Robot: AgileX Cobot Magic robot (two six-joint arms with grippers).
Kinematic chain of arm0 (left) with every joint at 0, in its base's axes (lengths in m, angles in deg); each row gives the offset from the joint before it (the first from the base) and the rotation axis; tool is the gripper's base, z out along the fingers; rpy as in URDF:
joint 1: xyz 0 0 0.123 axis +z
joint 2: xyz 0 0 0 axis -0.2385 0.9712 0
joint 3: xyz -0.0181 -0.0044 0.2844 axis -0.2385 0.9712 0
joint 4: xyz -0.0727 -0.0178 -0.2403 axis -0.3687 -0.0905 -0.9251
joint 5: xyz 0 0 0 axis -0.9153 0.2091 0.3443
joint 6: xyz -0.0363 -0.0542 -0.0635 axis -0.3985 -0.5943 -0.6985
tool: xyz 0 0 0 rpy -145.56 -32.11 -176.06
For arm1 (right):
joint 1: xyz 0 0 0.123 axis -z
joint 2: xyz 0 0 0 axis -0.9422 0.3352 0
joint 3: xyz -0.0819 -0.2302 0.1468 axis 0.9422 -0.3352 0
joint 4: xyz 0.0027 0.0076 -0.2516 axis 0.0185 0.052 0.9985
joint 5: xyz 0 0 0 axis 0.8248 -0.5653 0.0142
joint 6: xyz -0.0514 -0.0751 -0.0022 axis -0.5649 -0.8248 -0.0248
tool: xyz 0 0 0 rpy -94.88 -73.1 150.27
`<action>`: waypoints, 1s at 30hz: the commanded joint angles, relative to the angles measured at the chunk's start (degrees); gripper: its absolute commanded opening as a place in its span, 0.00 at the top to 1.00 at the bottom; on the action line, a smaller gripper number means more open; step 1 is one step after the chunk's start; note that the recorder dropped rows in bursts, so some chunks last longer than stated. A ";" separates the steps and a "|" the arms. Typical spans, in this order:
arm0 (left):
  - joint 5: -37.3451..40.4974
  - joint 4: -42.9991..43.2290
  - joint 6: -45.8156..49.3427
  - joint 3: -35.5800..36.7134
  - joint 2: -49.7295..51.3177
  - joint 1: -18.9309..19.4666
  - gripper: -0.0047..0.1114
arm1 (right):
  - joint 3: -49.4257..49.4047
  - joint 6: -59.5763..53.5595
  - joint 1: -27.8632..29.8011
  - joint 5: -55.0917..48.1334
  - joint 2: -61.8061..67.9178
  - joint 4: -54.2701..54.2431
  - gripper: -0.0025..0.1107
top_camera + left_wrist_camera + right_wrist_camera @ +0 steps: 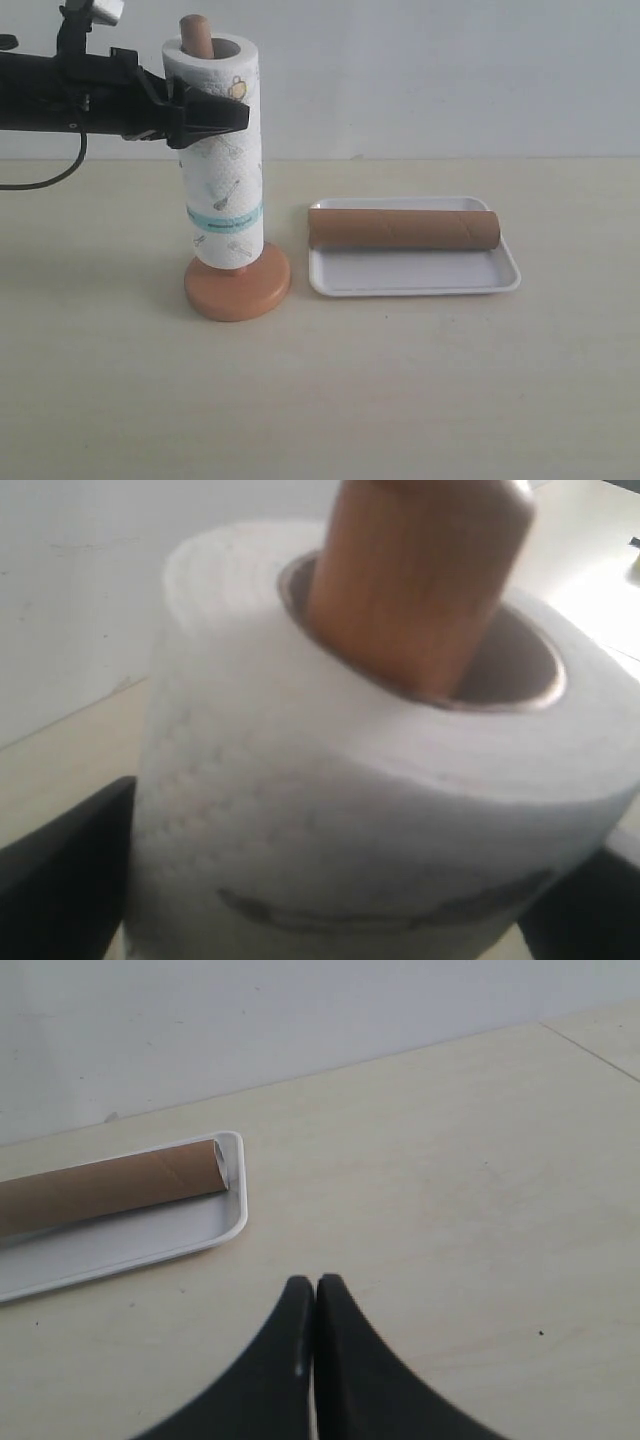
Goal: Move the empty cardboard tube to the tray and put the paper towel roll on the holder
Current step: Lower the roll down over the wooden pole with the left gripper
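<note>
Exterior view is showing the paper towel roll [224,150] threaded over the pole of the holder [237,290] at centre left of the frame, with the pole's rounded top protruding through the core. The roll's lower edge is sitting just above the disc base, with a short piece of pole showing between them, so the roll is judged not yet fully seated. The left gripper [218,112] is reaching in level from the left edge of the frame, its jaws grasping the roll near its top, one on each side. This high grip is leaving the lower part free to slide down. The empty cardboard tube [403,228] is lying lengthwise inside the tray [410,282], right of centre, so that step is looking done. Right wrist view is showing the right gripper [316,1305], jaws clenched on nothing, hovering over the worktop [480,1160] well away from the tray.
</note>
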State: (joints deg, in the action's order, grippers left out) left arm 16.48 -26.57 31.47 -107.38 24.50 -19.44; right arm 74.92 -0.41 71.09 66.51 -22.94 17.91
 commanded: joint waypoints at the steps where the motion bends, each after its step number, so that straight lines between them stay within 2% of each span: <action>1: -0.24 -1.01 0.61 -0.03 -0.33 -0.28 0.76 | 0.03 0.05 0.39 0.34 -0.27 0.31 0.98; 6: -0.24 -1.01 -0.50 -0.03 -0.33 -0.28 0.44 | 0.03 0.05 0.39 0.34 -0.27 0.31 0.98; 9: 1.13 -1.01 -1.45 -0.03 -0.33 -0.28 0.35 | 0.03 0.05 0.39 0.34 -0.27 0.31 0.98; 21: 0.52 2.82 -2.76 -0.03 -0.33 -0.28 0.35 | 0.03 0.05 0.39 0.34 -0.27 0.31 0.98; 30: 0.49 0.63 -1.93 -0.03 -0.33 -0.28 0.35 | 0.03 0.05 0.39 0.34 -0.27 0.31 0.98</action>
State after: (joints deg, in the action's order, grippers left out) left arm 16.37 -23.43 29.00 -107.36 24.50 -19.44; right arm 74.92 -0.41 71.09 66.51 -22.94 17.91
